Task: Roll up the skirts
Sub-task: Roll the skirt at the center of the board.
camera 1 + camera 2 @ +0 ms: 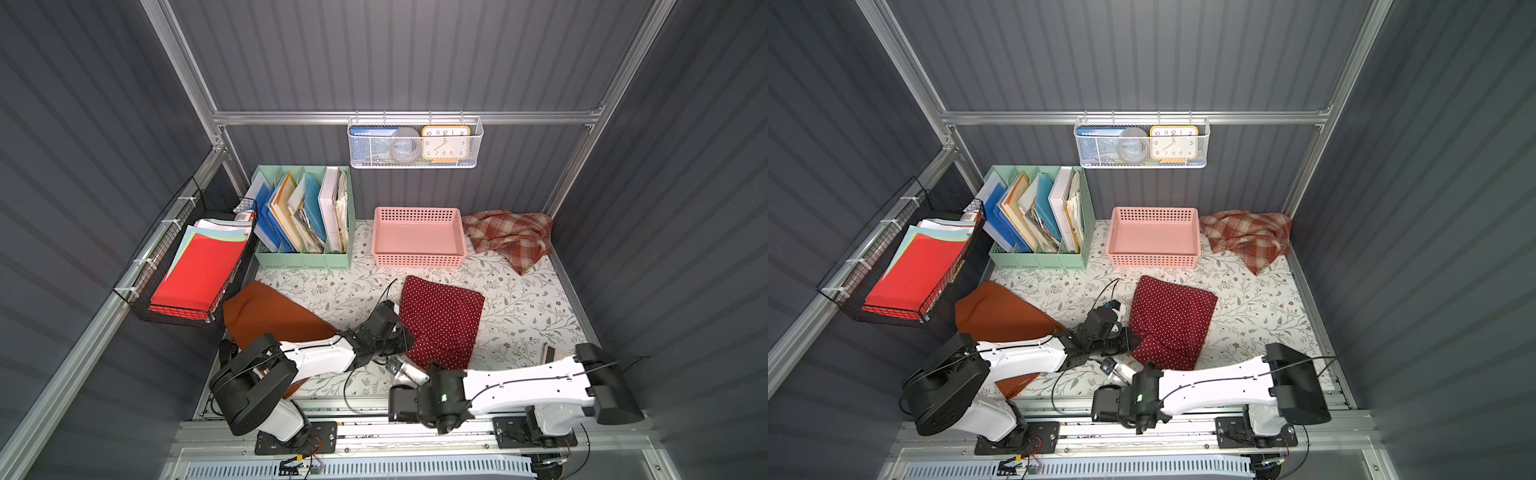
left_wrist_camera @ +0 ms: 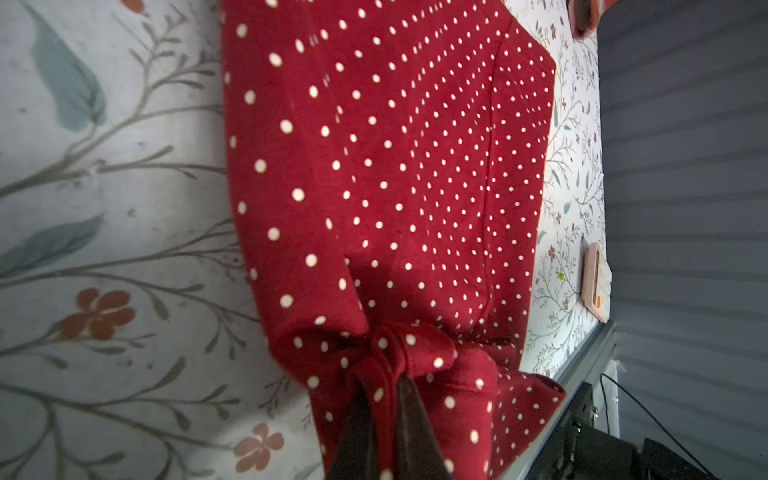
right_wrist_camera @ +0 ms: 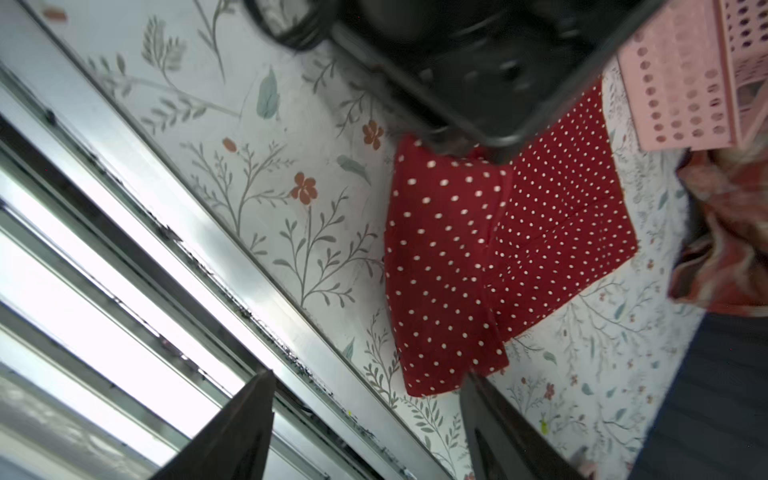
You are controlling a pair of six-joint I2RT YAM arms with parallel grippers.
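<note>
The dark red polka-dot skirt (image 1: 444, 316) (image 1: 1173, 316) lies mid-table. Its near-left corner is bunched and lifted, and my left gripper (image 2: 388, 382) (image 1: 402, 340) is shut on that bunch (image 2: 395, 345). My right gripper (image 3: 368, 376) (image 1: 397, 368) hangs open just in front of the skirt's near edge (image 3: 432, 374), above the table's front rail, with nothing between its fingers. The rust-orange skirt (image 1: 270, 311) (image 1: 996, 311) lies at the left, partly under the left arm. The plaid skirt (image 1: 509, 235) (image 1: 1246, 235) is crumpled in the back right corner.
A pink basket (image 1: 417, 214) stands behind the polka-dot skirt, with a green file organiser (image 1: 303, 259) to its left. A black wire basket (image 1: 174, 309) of paper sheets hangs on the left wall. A small pink device (image 1: 552, 353) lies near the right arm. A metal rail (image 3: 166, 249) runs along the front.
</note>
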